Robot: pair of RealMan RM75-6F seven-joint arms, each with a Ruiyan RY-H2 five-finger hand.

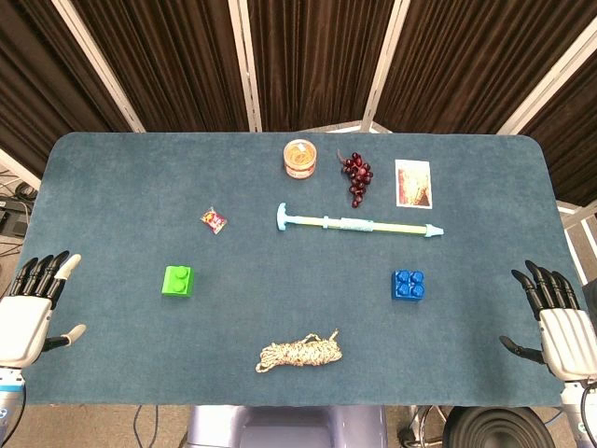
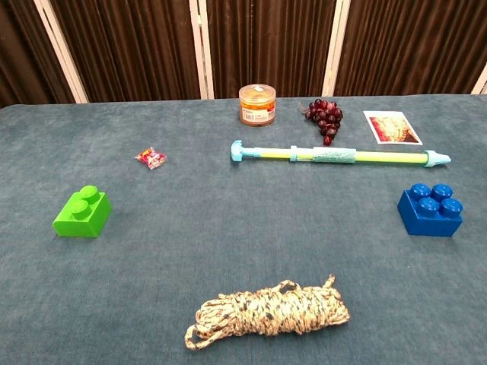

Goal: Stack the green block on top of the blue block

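The green block [image 1: 177, 281] [image 2: 82, 212] lies on the left side of the blue-grey table [image 1: 112, 187], with two studs up. The blue block [image 1: 409, 285] [image 2: 430, 208] lies on the right side, with several studs up. My left hand [image 1: 28, 313] hovers at the table's left edge, well left of the green block, fingers apart and holding nothing. My right hand [image 1: 558, 327] hovers at the right edge, well right of the blue block, also spread and holding nothing. Neither hand shows in the chest view.
A coiled rope [image 1: 300, 353] lies near the front middle. A long light-green pump toy [image 1: 359, 224] lies across the middle. Behind it stand a small orange jar [image 1: 299, 158], a bunch of dark grapes [image 1: 356, 175] and a picture card [image 1: 413, 183]. A small candy wrapper [image 1: 214, 220] lies behind the green block.
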